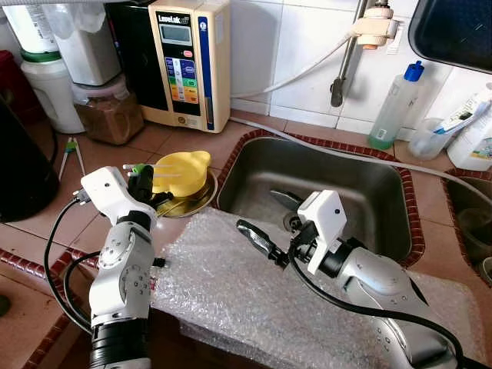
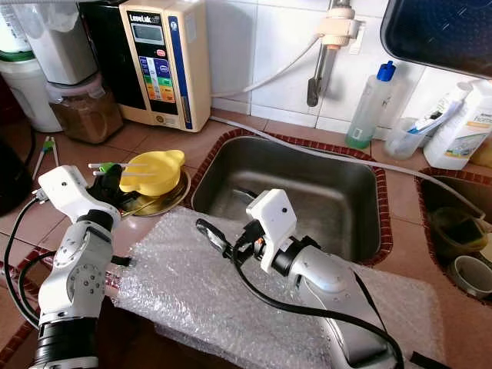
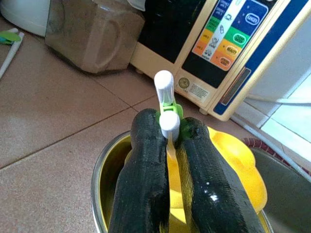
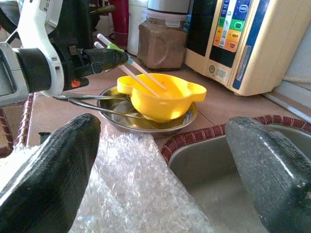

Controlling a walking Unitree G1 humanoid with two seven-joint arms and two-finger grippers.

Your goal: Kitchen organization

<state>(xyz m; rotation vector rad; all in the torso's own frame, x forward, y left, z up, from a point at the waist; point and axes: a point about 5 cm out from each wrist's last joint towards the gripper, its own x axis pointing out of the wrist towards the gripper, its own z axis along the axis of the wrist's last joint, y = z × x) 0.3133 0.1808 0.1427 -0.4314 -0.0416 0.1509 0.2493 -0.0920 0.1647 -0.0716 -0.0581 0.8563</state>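
The left gripper point(image 3: 167, 145) pinches two thin white plastic sticks with a green clip point(image 3: 164, 99), their tips inside the yellow plastic bowl point(image 1: 181, 172) on the steel dish point(image 1: 201, 200). They look light, slightly springy and slippery, so a mid-shaft grip suits. The right gripper point(image 4: 160, 160) hangs spread wide over the bubble wrap point(image 1: 231, 292).

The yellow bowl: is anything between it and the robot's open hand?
Nothing visible blocks it. The right gripper hangs open above the bubble wrap, facing the yellow bowl. The left gripper holds white sticks over that bowl from the other side.
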